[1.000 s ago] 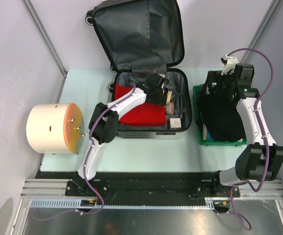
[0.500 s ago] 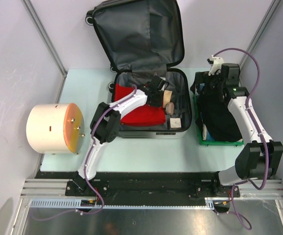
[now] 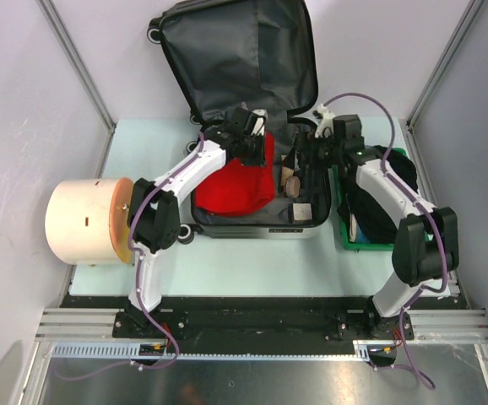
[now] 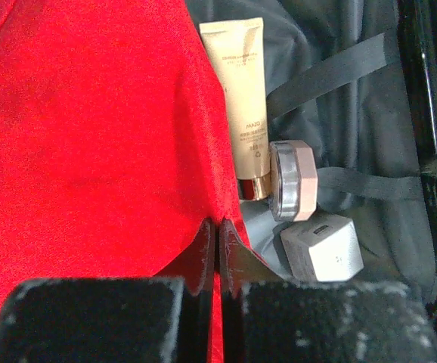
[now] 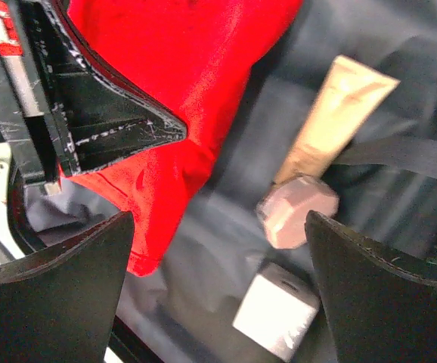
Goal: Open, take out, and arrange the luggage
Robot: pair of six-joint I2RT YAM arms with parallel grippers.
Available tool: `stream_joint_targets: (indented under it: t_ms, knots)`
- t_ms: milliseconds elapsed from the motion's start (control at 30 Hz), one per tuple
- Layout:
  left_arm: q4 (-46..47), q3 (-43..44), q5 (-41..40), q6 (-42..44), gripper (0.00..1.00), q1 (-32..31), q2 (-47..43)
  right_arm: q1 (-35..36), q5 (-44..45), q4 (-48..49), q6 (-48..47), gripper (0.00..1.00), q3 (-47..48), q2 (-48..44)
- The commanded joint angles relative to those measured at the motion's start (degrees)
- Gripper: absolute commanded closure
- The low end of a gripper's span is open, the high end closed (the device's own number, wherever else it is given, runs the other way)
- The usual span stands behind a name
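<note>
Pale table [image 3: 244, 253] w/ luggage [image 3: 235, 59] open, grey-lined

Beige cylinder [image 3: 84, 221], green bin [image 3: 351, 245], pale table [image 3: 252, 261]

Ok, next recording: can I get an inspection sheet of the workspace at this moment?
Surface: table, pale green, no damage seen.
Job's things: luggage open, lid upright; inside lie red cloth, tube, jar, white cube.
Clutter: bin right of the luggage, holding dark cloth; cylinder at left.
Claws: left claw shut on red cloth; right claw open above the luggage, holding nothing.
Cables: purple cables run along both arms, no snag seen.
Surroundings: pale walls; metal rail at near edge.
</note>
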Motion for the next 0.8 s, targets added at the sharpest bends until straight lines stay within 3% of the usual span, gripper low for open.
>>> stream_joint_targets:
  t_ms: [0,533,767]
  knots:
    - [0.0,-1.9,2.8,-1.0,1.00,1.9,-4.5,3.5,-2.0,8.3,9.3,0.00,0.5,3.9]
    - [0.9,-3.2,5.7,-2.3,1.00,3.1,-6.1,11.5,9.2,14.5,18.2,0.01,1.1,15.6]
    - [1.3,-4.1,6.5,-3.4,1.00,4.0,-7.1,11.9,7.0,18.9,22.9,0.18,2.7,19.6]
